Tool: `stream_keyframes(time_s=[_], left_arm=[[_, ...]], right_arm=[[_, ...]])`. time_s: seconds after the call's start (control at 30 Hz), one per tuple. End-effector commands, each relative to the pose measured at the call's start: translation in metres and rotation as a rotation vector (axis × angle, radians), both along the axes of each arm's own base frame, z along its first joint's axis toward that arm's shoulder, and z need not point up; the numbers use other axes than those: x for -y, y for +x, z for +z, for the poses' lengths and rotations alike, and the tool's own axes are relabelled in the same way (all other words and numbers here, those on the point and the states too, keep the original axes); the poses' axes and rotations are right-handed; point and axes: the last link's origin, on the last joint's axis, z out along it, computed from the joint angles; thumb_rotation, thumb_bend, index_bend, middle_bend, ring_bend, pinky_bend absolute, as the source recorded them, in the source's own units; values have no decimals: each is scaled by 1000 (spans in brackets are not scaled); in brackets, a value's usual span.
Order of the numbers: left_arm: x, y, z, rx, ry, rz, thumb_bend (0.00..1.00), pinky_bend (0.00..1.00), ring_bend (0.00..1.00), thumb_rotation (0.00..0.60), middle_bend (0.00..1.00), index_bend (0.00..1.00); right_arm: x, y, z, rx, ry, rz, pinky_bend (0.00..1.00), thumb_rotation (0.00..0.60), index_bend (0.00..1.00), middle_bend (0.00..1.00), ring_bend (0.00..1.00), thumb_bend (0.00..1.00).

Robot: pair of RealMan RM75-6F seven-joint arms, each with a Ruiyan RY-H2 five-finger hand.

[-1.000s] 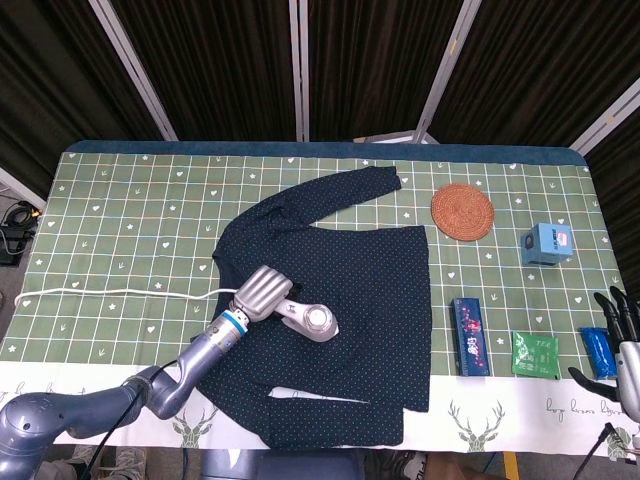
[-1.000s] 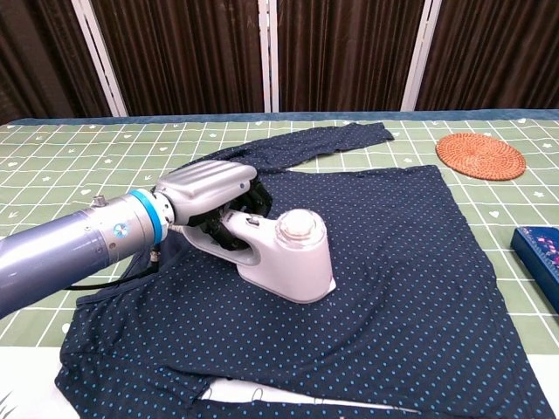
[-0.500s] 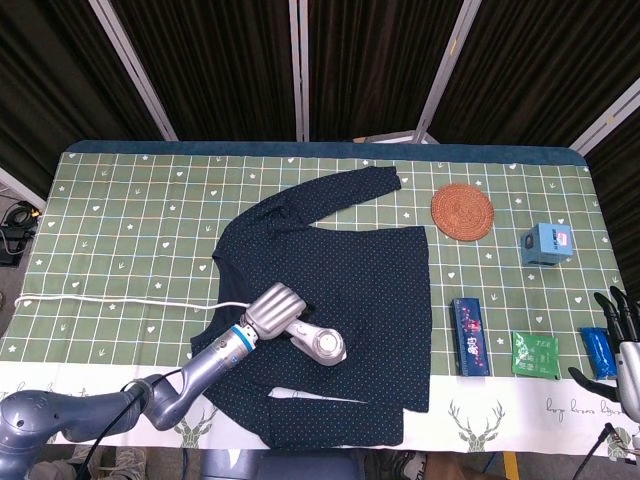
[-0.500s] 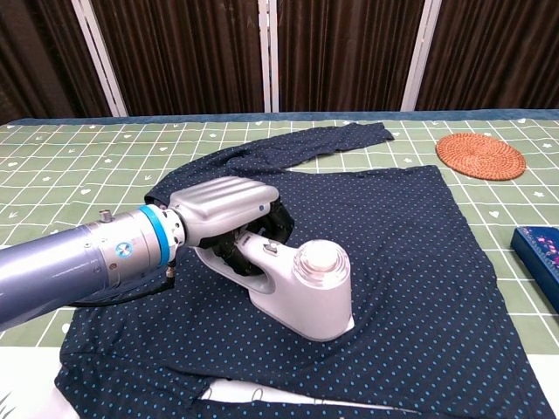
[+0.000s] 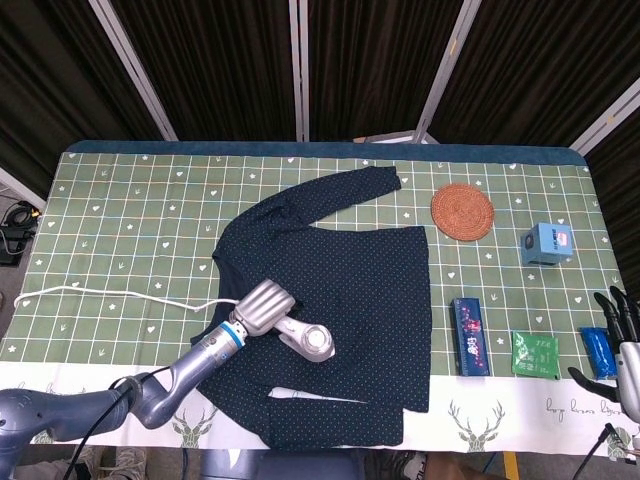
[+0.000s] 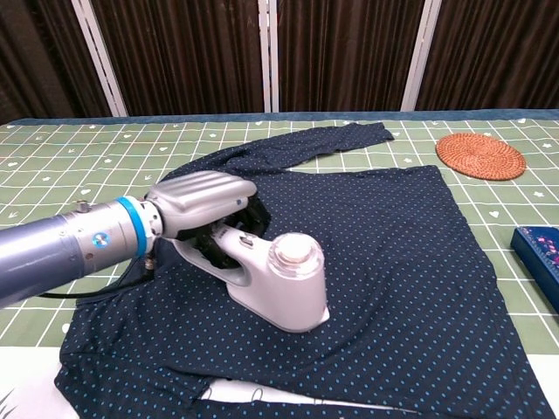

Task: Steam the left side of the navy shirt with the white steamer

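- Head view, far left: a white cord (image 5: 110, 293) lies across the green checked tablecloth (image 5: 130, 210) and runs to the shirt's left edge.
- The left hand (image 5: 262, 305) is wrapped around the handle of the white steamer (image 5: 308, 341), fingers curled over the top; the chest view shows the same grip, left hand (image 6: 199, 199) on the white steamer (image 6: 284, 284).
- The steamer's flat base rests on the left half of the navy shirt (image 5: 370, 290), near its lower sleeve; the shirt lies spread out in the middle of the table, its upper sleeve stretched toward the far edge.
- Right of the shirt sit a round woven coaster (image 5: 462, 211), a long blue box (image 5: 469, 336), a green packet (image 5: 534, 354), a small blue box (image 5: 547, 244) and a blue packet (image 5: 598, 351).
- At the far right edge, the right hand (image 5: 622, 345) holds nothing, fingers spread and pointing up, off the table's corner.
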Motion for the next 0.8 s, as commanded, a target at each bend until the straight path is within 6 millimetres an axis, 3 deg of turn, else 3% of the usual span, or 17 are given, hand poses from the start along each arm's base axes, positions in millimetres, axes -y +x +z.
stream_keyframes(time_s=[0.03,0.43,0.8], left_arm=[[-5,-10,7,-12,21,15,411,1000,823,600,912,989],[-23,-44,41,-34,100,76,410,1000,823,600,911,989],[-12,-45,36,-20,63,68,409,1000,823,600,911,989]], right_arm=[[0,0,0,0,1,2,0,600,0,0,0,0],[-1,3,-2,-2,8,11,0,600,0,0,0,0],[-1,5,-3,-5,6,17,0,600,0,0,0,0]])
